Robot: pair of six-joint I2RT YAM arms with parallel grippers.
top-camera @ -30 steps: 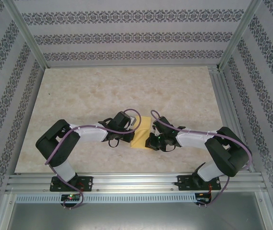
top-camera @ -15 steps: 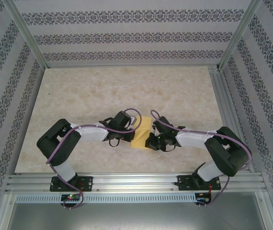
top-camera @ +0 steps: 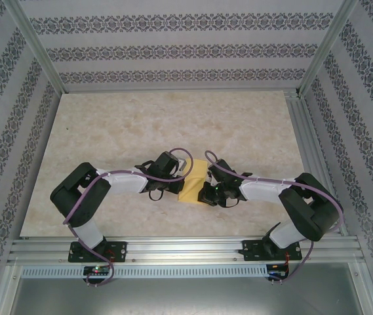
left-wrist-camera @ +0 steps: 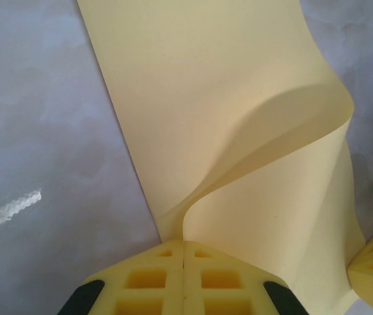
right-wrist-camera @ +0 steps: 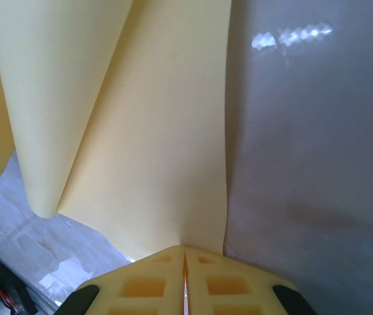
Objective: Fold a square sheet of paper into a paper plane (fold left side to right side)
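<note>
The left arm (top-camera: 124, 180) and right arm (top-camera: 265, 190) match: white boxy link shells between bulky matte-black joint housings (top-camera: 75, 190), on black base plates (top-camera: 98, 249), with a braided purple cable (top-camera: 81, 203) looping along each. The left gripper (left-wrist-camera: 183, 244) and right gripper (right-wrist-camera: 185, 249) have pale yellow moulded fingers (left-wrist-camera: 148, 281) with square recesses.

Free tabletop (top-camera: 173, 118) beyond the square sheet of paper (top-camera: 191, 189), walls (top-camera: 173, 49) around.

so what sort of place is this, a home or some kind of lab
Probably a lab test cell, not a home: two robot arms bolted to an aluminium rail at the near edge of the table, frame posts at the corners, and printed backdrop panels standing in for walls.
</note>
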